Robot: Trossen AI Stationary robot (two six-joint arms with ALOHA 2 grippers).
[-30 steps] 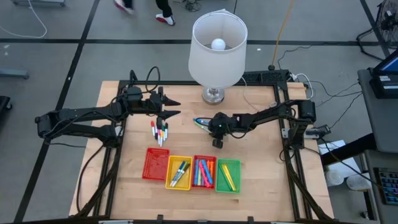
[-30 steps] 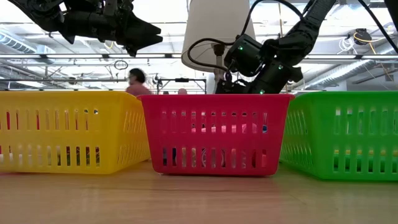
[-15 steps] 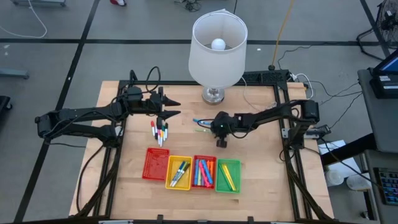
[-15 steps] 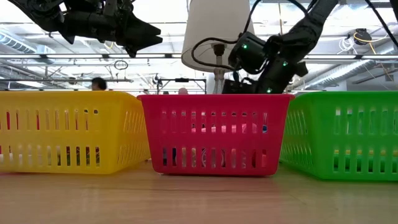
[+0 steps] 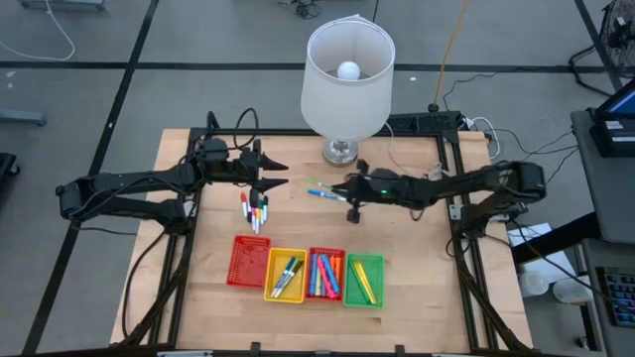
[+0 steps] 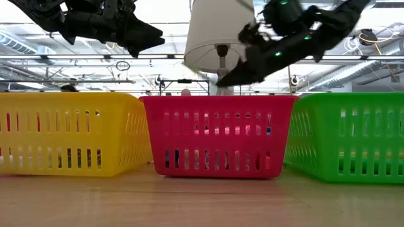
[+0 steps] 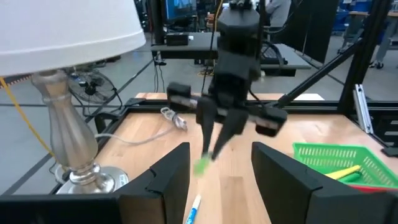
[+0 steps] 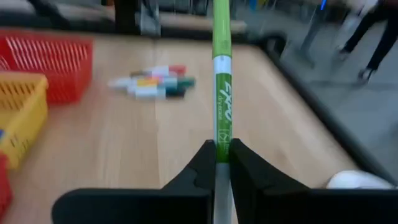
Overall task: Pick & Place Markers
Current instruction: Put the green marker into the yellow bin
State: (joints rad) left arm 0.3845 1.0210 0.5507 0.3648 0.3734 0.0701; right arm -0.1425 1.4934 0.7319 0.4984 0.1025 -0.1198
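Observation:
My right gripper [image 5: 344, 186] hangs above the table's middle, near the lamp base, shut on a green-capped white marker [image 8: 221, 93] that sticks out toward the table's left [image 5: 317, 182]. A blue marker [image 5: 325, 194] lies flat on the wood just below it. A small heap of markers [image 5: 255, 210] lies left of centre. My left gripper [image 5: 276, 171] hovers open above that heap's far side, holding nothing; it faces the right gripper [image 7: 216, 134]. My right gripper pinches the marker's white barrel [image 8: 222, 140] between its two fingers, near the end away from the green cap. The marker lies along the fingers and points forward past their tips. It is lifted clear of the table, roughly level, cap end toward the table's left.
Several mesh baskets stand in a row near the front edge: red [image 5: 248, 260], yellow [image 5: 286, 275], red [image 5: 325, 275], green [image 5: 363, 281], the last three with markers inside. A white-shaded lamp [image 5: 347, 69] stands at the far middle, its base [image 5: 339, 152] close behind my right gripper.
My right gripper has taken hold of the green marker on the table, then risen and tipped from pointing down to nearly level. The green marker has come up clear of the wood. The blue marker has stayed on the table.

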